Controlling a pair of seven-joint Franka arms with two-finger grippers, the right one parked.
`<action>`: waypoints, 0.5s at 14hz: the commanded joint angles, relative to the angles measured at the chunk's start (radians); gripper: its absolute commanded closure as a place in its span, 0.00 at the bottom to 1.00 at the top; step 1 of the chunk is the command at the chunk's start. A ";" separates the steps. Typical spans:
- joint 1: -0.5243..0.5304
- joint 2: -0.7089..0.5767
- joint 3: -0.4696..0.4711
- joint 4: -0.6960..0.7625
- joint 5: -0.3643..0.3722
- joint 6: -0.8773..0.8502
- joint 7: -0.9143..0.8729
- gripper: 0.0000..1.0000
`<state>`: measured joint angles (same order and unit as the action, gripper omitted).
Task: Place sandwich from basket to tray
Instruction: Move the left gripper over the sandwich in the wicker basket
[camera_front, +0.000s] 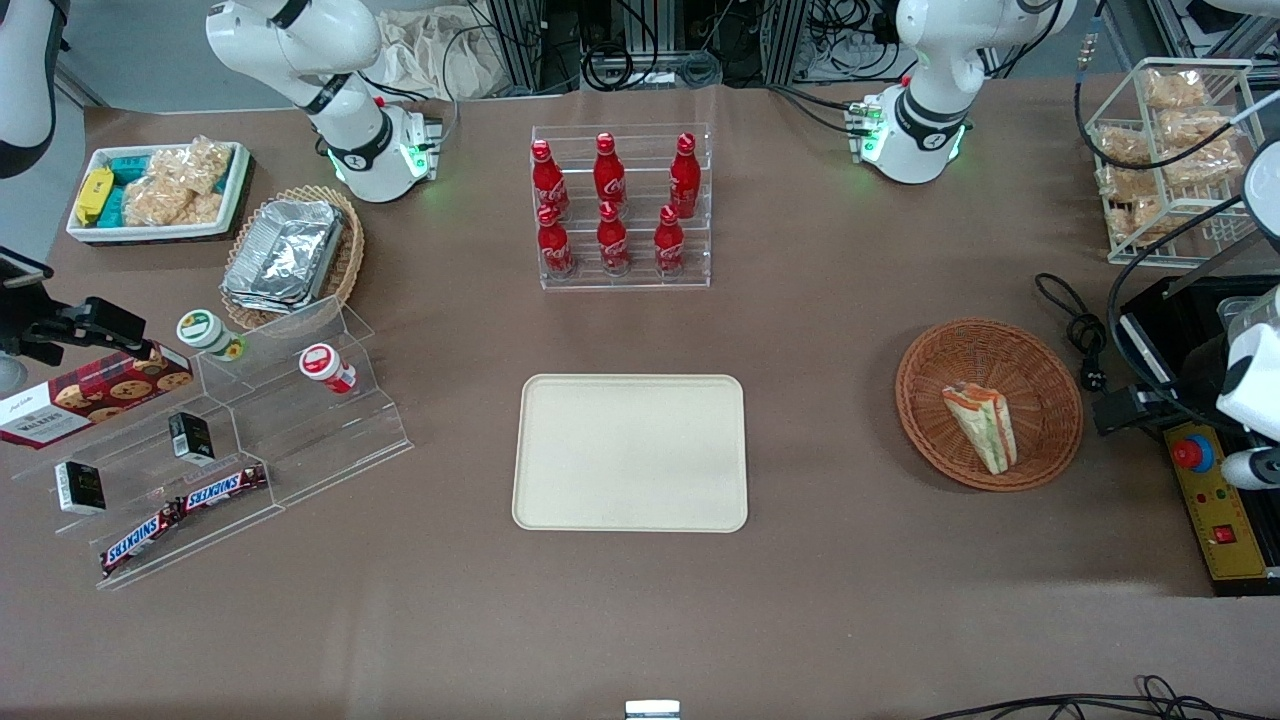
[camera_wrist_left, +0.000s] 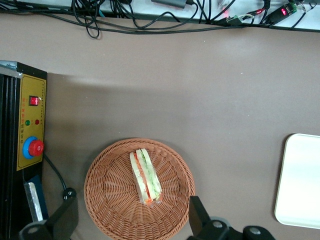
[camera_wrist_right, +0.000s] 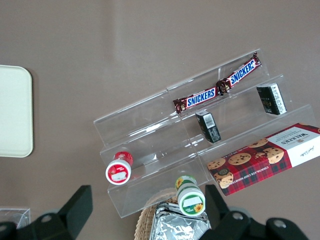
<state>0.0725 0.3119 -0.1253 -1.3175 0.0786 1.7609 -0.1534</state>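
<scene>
- Above the basket, your gripper hangs with fingers spread, holding nothing.
- Sandwich lies in the basket, between the fingers, its long axis crossing their gap.
- Tray sits well apart.

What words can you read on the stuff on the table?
"SNICKERS": on two bars on the clear stand.
"WALKERS": on the red cookie box; its smaller print is too blurred.
Red bottles: white script, too blurred to read.
Jar lids, small black boxes, yellow control panel: no readable text.
The gripper hovers above the basket and sandwich; no text there.
</scene>
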 joint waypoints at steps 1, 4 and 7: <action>0.007 0.012 -0.004 0.029 -0.008 -0.007 0.020 0.01; 0.006 0.013 -0.004 0.021 -0.016 -0.037 0.015 0.01; 0.009 0.024 -0.002 -0.034 -0.002 -0.078 0.023 0.01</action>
<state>0.0725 0.3244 -0.1246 -1.3256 0.0782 1.6951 -0.1515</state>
